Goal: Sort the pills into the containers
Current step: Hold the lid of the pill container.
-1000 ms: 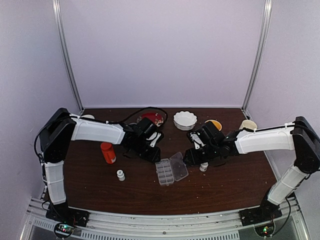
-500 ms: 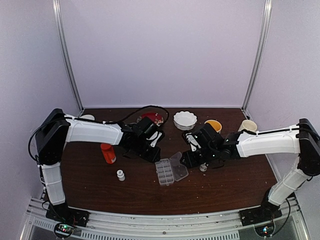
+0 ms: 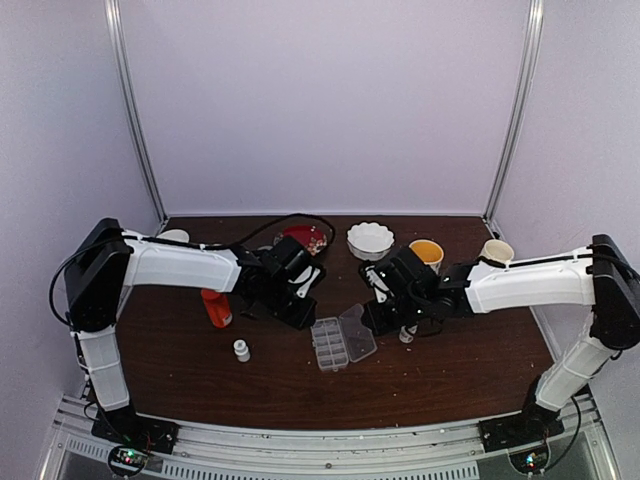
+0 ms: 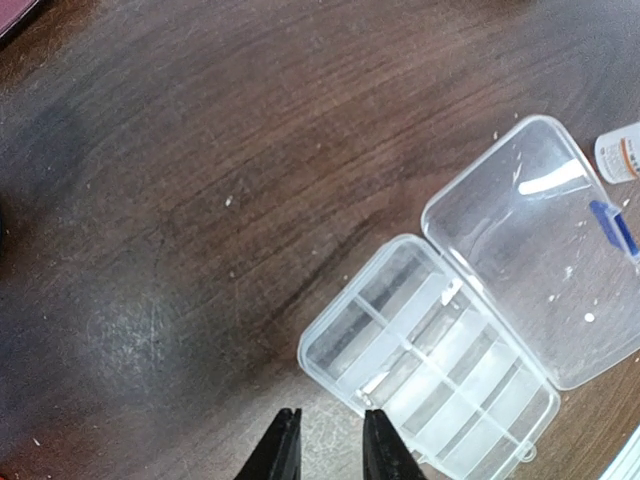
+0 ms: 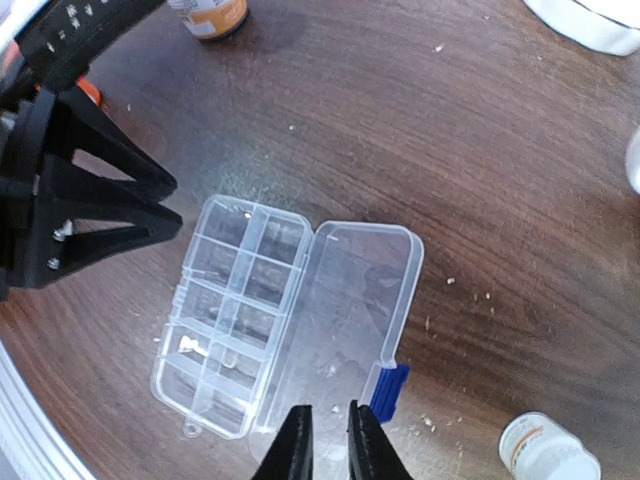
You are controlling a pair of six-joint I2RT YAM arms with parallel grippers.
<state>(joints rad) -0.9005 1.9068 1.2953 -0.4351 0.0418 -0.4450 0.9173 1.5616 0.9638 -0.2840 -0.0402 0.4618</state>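
Observation:
The clear pill box [image 3: 331, 346] lies open mid-table, lid [image 3: 357, 331] folded right. In the left wrist view its cells [image 4: 440, 365] look empty; specks lie on the lid [image 4: 540, 260]. My left gripper [image 3: 300, 312] hovers at the box's far-left corner, its jaws [image 4: 330, 445] parted and empty. My right gripper [image 3: 378, 318] hovers over the lid's right edge, its jaws [image 5: 328, 442] narrowly parted with nothing seen between them, beside the blue latch [image 5: 388, 390]. No pills sit in the cells [image 5: 235, 310].
An orange-red bottle [image 3: 215, 306] and a small white bottle [image 3: 241, 350] stand left of the box. Another small white bottle [image 3: 407, 333] stands by my right gripper. A white bowl [image 3: 370, 240], red plate [image 3: 305, 236], orange cup [image 3: 427, 252] and cream cup [image 3: 495, 250] line the back. Crumbs [image 5: 450, 282] dot the table.
My right gripper has shifted a little left toward the box lid, uncovering more of the orange cup. My left gripper has barely moved. The box has not moved.

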